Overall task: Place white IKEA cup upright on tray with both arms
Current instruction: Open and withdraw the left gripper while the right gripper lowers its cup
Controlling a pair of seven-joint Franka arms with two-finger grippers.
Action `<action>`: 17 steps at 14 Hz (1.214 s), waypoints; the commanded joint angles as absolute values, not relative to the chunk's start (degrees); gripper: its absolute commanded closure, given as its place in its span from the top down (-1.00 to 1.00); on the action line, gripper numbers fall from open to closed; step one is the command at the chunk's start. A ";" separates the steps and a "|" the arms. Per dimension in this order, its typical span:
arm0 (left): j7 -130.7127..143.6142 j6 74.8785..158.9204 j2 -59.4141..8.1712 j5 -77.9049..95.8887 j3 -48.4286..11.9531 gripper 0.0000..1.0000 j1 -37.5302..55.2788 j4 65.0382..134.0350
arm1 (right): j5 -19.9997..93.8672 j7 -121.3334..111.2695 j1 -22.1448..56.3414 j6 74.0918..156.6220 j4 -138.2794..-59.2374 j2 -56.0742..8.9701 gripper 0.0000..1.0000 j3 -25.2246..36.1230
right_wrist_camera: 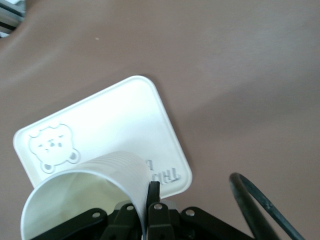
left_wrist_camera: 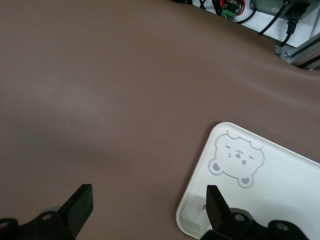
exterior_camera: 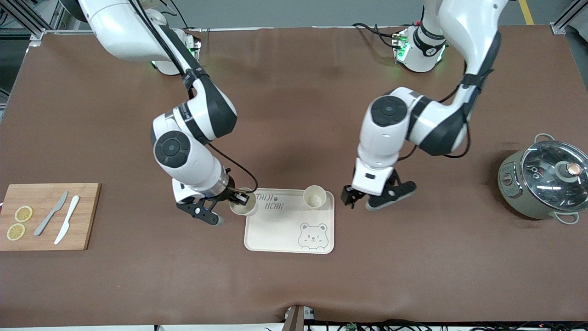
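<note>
Brown matting covered the whole counter (exterior_camera: 294, 285), with both arm bases standing along its farthest edge from the front camera.

The right pincer (exterior_camera: 232, 204) was clamped on the rim of a white cup (exterior_camera: 243, 208), one finger inside the wall and one outside, as the right wrist view showed. That cup (right_wrist_camera: 85, 192) was held mouth up by the tray's corner toward the right arm's end of the counter, farthest from the front camera; whether its base touched the tray could not be told.

The left pincer (exterior_camera: 363, 200) hung high just beside the tray's edge toward the left arm's end, its fingers (left_wrist_camera: 80, 202) spread wide apart and gripping nothing.

The tray (exterior_camera: 280, 230) lay flat between the two pincers, cream-white, with a grey bear drawing (exterior_camera: 313, 236) at the corner nearest the front camera and "BEAR" lettering (exterior_camera: 274, 206) beside the held cup. A second white cup (exterior_camera: 314, 196) stood upright on the tray's other corner farthest from the front camera, near the left pincer but apart from it.

At the right arm's end lay a wooden cutting board (exterior_camera: 87, 216) carrying two lemon slices (exterior_camera: 23, 214), a grey knife (exterior_camera: 51, 213) and a white knife (exterior_camera: 67, 219). At the left arm's end stood a grey-green pot (exterior_camera: 519, 193) under a glass lid (exterior_camera: 553, 172).
</note>
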State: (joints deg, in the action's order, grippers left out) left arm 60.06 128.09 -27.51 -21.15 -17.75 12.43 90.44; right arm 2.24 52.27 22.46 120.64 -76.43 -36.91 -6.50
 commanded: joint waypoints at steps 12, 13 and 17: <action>23.92 116.90 -18.11 -11.34 -18.46 1.00 -5.89 91.41 | -2.28 58.97 28.04 129.63 -69.52 -48.95 -1.00 -3.34; 23.30 115.68 -17.67 -11.16 -18.46 1.00 -5.98 91.41 | -2.29 59.32 28.30 130.25 -69.52 -49.56 -1.00 -3.34; 21.28 109.44 -14.07 -9.50 -18.11 1.00 -6.15 91.58 | -3.07 59.94 28.56 132.80 -69.61 -51.15 -1.00 -3.25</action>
